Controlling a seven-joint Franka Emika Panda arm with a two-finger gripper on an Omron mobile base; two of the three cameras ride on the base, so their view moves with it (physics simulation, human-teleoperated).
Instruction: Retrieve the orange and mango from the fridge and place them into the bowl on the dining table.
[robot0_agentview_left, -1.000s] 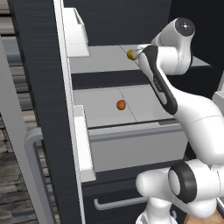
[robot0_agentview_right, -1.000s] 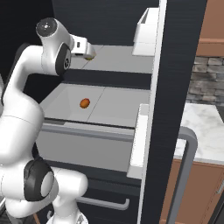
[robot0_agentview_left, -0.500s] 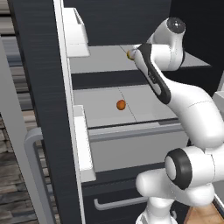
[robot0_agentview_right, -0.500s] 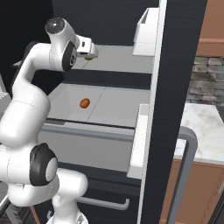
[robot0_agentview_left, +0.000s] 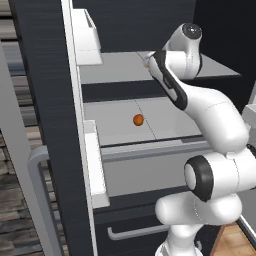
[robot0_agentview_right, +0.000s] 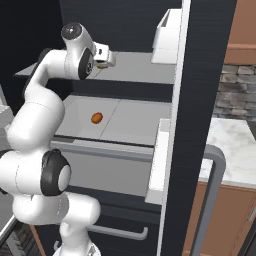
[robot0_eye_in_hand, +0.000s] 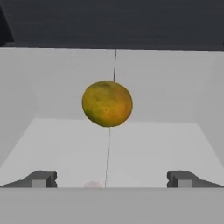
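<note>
Item, mango (robot0_eye_in_hand: 107, 103): yellow-green oval with an orange blush, sitting on the upper grey shelf (robot0_agentview_left: 120, 67) of the fridge (robot0_agentview_right: 210, 65), centred straight ahead of your end effector (robot0_eye_in_hand: 111, 178) and not yet touched.

Item, orange (robot0_agentview_left: 138, 120): small round ball, lying on the lower shelf, one level down, well apart from the mango.

Item, end effector: you are holding it at the upper shelf, fingers (robot0_eye_in_hand: 41, 178) spread wide, gripping nothing.

Step in hand, as judged: you are approaching the mango, the first fruit to come out.

Next move, as judged: you are needing a straight advance until the fingers flank the fruit, then a close.
</note>
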